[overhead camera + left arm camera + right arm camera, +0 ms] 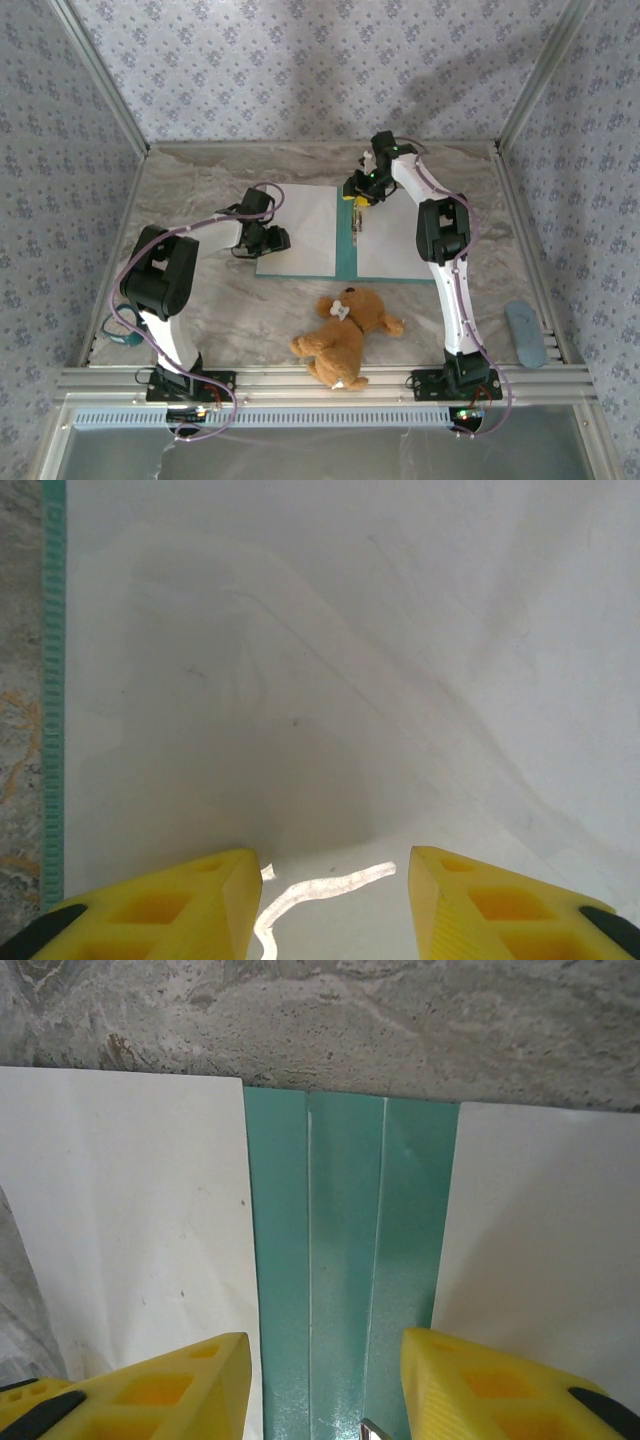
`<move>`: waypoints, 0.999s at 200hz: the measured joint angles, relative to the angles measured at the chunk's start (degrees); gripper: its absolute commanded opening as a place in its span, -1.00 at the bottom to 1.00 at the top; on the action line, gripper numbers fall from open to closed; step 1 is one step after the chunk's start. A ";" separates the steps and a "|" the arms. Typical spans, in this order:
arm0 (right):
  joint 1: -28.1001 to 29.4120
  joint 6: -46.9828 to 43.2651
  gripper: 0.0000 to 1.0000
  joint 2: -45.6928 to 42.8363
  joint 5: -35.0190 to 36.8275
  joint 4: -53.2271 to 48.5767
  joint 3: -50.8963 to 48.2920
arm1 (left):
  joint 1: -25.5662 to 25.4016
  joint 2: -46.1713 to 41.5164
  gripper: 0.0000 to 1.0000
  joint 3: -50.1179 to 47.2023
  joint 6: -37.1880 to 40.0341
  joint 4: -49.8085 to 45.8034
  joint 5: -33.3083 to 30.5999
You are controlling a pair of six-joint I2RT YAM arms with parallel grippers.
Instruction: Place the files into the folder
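The teal folder (346, 252) lies open and flat on the table. A white file covers each half, the left sheet (305, 228) and the right sheet (388, 240). My left gripper (272, 240) is low over the left sheet's outer edge, open, with bare paper (300, 680) between its yellow fingers (180, 905) and the folder's teal border (54, 680) at the side. My right gripper (358, 203) hangs open above the far end of the spine (345, 1260). A sheet (130, 1220) lies to its left and another sheet (550, 1250) to its right. A bit of the metal clip (370, 1428) shows between its fingers.
A brown teddy bear (346, 326) lies in front of the folder near the table's front edge. A blue oblong object (525, 334) rests at the front right by the rail. A teal item (120, 336) sits at the front left behind the left arm. Marble tabletop (320, 1020) extends beyond the folder.
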 measured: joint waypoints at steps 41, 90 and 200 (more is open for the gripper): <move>0.00 -1.33 -0.13 -0.02 -2.25 -0.02 0.00 | 0.00 0.00 -0.10 0.00 0.00 0.00 0.00; 0.00 -2.78 -0.15 -0.04 -6.78 0.09 -0.11 | 0.00 0.00 -0.10 0.00 0.00 -0.02 0.00; 0.22 -7.87 -0.18 -12.46 -13.49 1.51 -15.37 | 0.00 0.02 -0.10 0.00 0.00 -0.02 0.00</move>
